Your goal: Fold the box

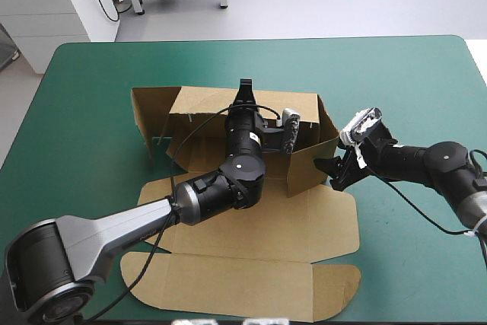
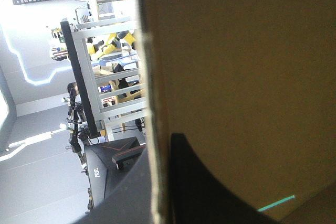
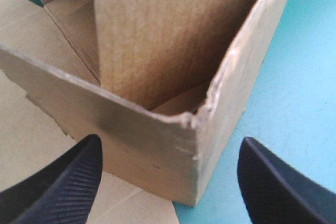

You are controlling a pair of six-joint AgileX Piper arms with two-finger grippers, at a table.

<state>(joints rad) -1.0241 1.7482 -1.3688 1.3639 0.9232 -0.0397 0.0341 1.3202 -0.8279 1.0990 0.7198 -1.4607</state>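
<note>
Box [image 1: 304, 169] walls raised, lid [image 1: 251, 264] flat at 6 o'clock; tucking pending. Left gripper [image 1: 245, 90] clamps 12 o'clock wall [image 1: 205, 104]; right gripper [image 1: 332, 174] gapes at 4 o'clock corner.

no text, label, brand, number or sign legible on the tabletop, plain brown board box [image 1: 251, 264] across centre and lower centre of the frame unprinted on every visible face
</note>
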